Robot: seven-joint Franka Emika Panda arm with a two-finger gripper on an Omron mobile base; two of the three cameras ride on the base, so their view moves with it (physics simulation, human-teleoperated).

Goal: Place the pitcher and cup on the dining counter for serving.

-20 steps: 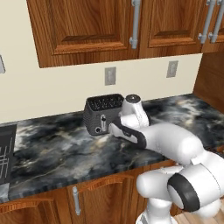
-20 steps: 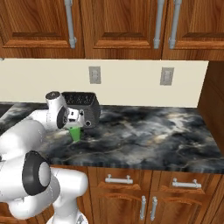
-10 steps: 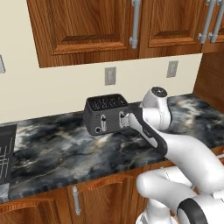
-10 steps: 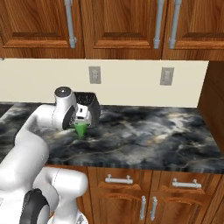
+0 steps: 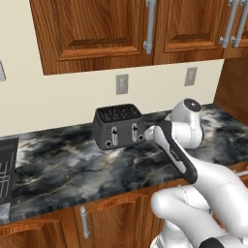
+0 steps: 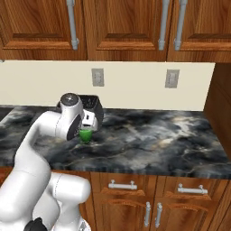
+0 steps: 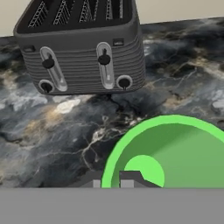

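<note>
Green cup [image 6: 85, 136] is pinched in the gripper [image 7: 112, 180], jaws closed together on its rim. In the hand view the cup [image 7: 175, 151] sits right under the camera: bright green, round open mouth, walls tapering down to a smaller lighter-green disc of a floor, no handle, nothing inside. One dark finger tip [image 7: 131, 178] is inside the rim, the other just outside the wall on the left.

Right base view: the cup is a short green tumbler hanging below the hand, wider at the top, over the front part of the black marble worktop [image 6: 153, 140] with white-grey veins. Cannot tell whether its base touches the marble or is just above it. It is just in front of the toaster [image 6: 92, 106], on the toaster's control side.

Toaster [image 7: 83, 43] in the hand view: dark grey, ribbed face, slots on top, two sliders and two round knobs on the front, standing on the marble beyond the cup, near but apart. Left base view has the toaster [image 5: 118, 127] by the wall, with the white arm [image 5: 174, 150] reaching in from its right; the hand and cup are hidden behind the arm there.

Two wall outlets [image 6: 97, 77] on the cream backsplash, wood cabinets [image 6: 122, 22] with metal handles above, wood drawers below the worktop. A black cooktop edge [image 5: 6, 169] shows at far left in the left base view.
</note>
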